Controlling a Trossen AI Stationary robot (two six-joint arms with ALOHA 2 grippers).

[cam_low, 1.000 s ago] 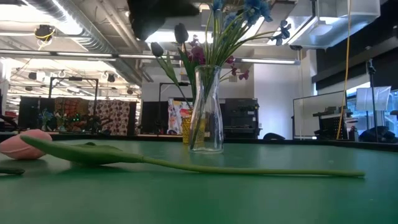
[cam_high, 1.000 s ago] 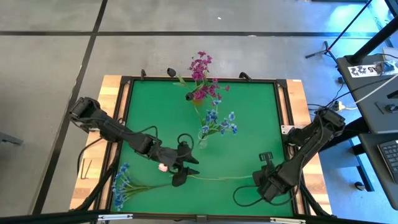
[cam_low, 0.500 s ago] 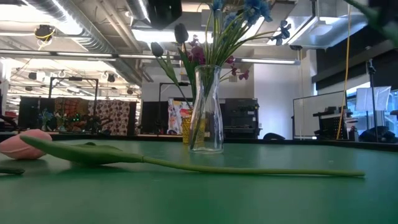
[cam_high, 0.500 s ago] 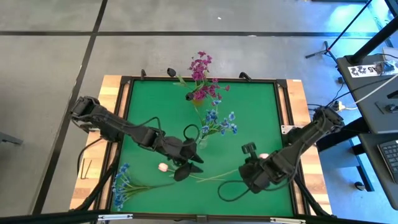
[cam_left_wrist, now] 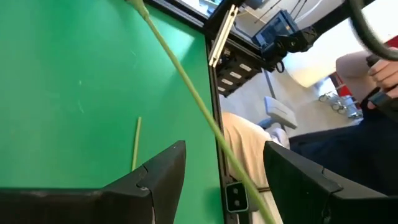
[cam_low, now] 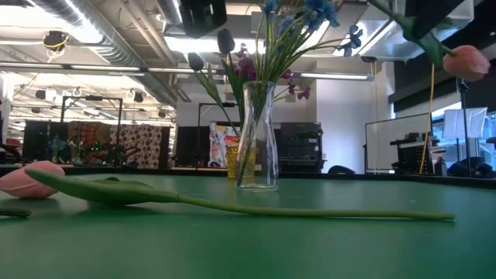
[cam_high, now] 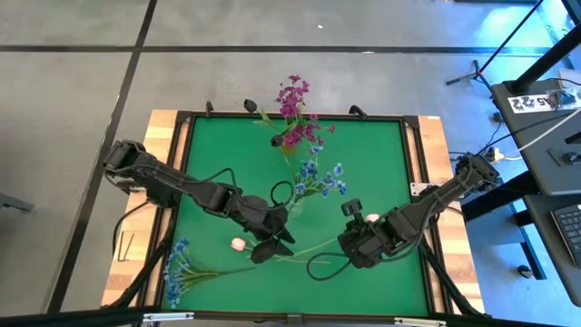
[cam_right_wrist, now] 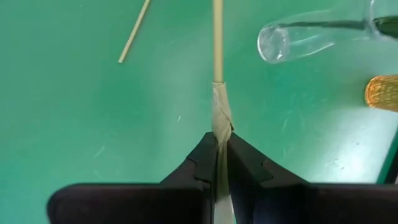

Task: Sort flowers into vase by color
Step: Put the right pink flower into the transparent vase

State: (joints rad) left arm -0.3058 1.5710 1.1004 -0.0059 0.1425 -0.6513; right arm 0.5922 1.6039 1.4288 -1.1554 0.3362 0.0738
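My right gripper [cam_high: 345, 241] is shut on a pink tulip [cam_high: 370, 218] and holds it up right of the clear glass vase [cam_high: 297, 209], which has blue flowers in it. The tulip's long stem [cam_left_wrist: 186, 78] runs through the gap of my open left gripper [cam_left_wrist: 224, 149]; I cannot tell whether it touches a finger. A second pink tulip [cam_low: 31, 178] lies flat on the green mat under my left gripper [cam_high: 277, 247]. A blue spray [cam_high: 177, 268] lies at the near left. Magenta flowers [cam_high: 292, 95] stand in the far vase [cam_high: 281, 138]. My right gripper pinches the tulip's stem between its two fingers at a pale wrapped stretch [cam_right_wrist: 221, 124] near the blossom end. The fingers slant down and lie across the stem. The blossom [cam_low: 465, 60] hangs clear of the table behind the fingers, and the bare stem [cam_right_wrist: 217, 37] reaches away past them.
A loose stem end [cam_right_wrist: 134, 31] lies on the mat near the glass vase [cam_right_wrist: 292, 37]. An amber vase [cam_right_wrist: 382, 93] stands beyond it. The black frame [cam_high: 413, 173] bounds the green mat. A person's hand [cam_left_wrist: 385, 68] shows beyond the table.
My right gripper has risen and gone toward the table's left and far side, nearer the glass vase, turning as it went; the tulip went with it and its blossom now shows high in the low view. My left gripper shifted a little toward the right early on. The lying tulip stayed put.
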